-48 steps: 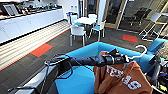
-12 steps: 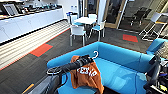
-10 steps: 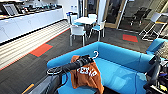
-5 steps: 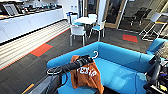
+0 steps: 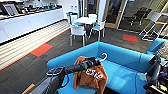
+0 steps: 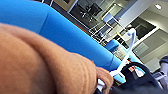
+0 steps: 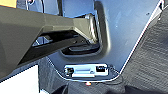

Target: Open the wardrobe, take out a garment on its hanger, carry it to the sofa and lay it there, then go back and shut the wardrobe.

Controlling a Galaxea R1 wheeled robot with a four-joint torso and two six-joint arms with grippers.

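Orange hoodie (image 5: 89, 77) hanging from our left hand over blue sofa (image 5: 120, 62) seat, toward front edge, white letters showing. We see white hanger (image 5: 103, 57) hook poking up beside collar, in front of sofa back. Our left hand (image 5: 94, 61) sits right over hoodie collar by hanger; it's still gripping the hanger. Left wrist view: orange fabric up close, hanger (image 6: 124, 58) hook curving above it. Right hand: open and empty. White chairs (image 5: 78, 32) and small desk (image 5: 85, 20) behind sofa, on dark carpet (image 5: 62, 45).
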